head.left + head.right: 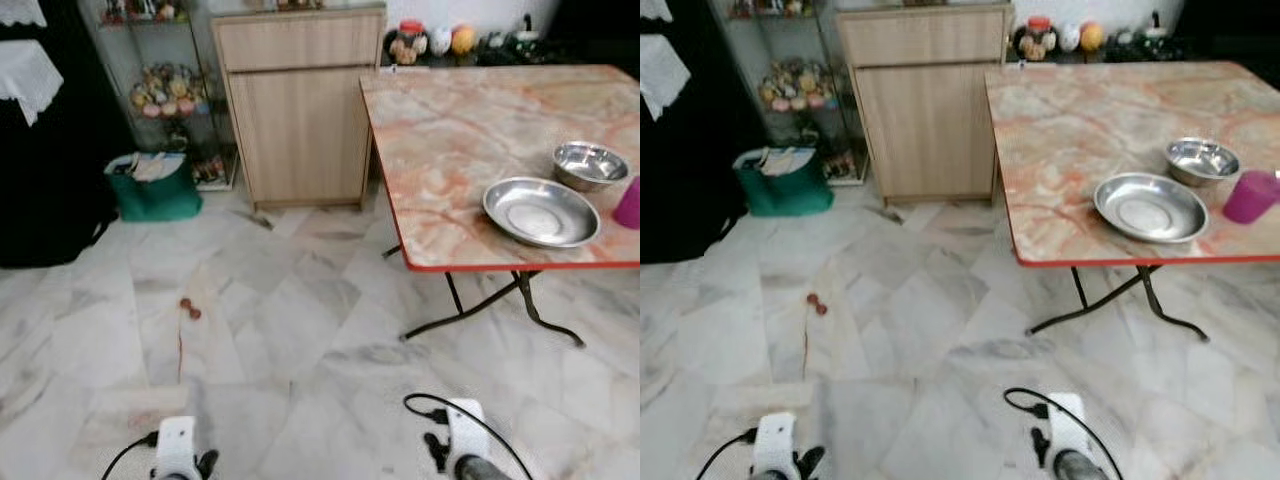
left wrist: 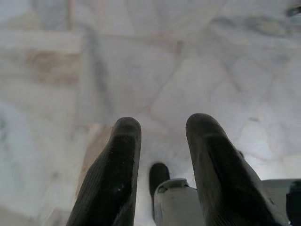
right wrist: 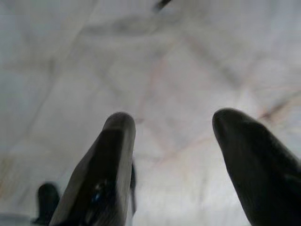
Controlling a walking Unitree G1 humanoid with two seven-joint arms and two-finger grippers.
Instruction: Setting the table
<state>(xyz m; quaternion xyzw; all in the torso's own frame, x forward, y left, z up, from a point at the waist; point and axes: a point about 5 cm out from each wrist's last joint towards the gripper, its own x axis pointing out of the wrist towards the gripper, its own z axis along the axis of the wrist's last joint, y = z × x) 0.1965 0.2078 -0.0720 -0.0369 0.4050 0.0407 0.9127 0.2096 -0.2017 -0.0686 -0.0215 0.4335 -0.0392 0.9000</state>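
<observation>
A marble-patterned folding table (image 1: 450,150) with a red edge stands ahead on my right. On it near the front lie a wide steel plate (image 1: 540,211), a smaller steel bowl (image 1: 588,164) behind it, and a magenta cup (image 1: 1248,195) at the right. Both arms hang low by my sides, far from the table. My left gripper (image 2: 162,127) is open over the marble floor with nothing between its fingers. My right gripper (image 3: 176,123) is also open and empty above the floor.
A wooden cabinet (image 1: 300,105) stands against the wall left of the table. A green bag (image 1: 155,185) and a glass shelf (image 1: 165,90) of ornaments are further left. Small reddish items (image 1: 188,307) lie on the floor. The table's black metal legs (image 1: 500,305) splay outward.
</observation>
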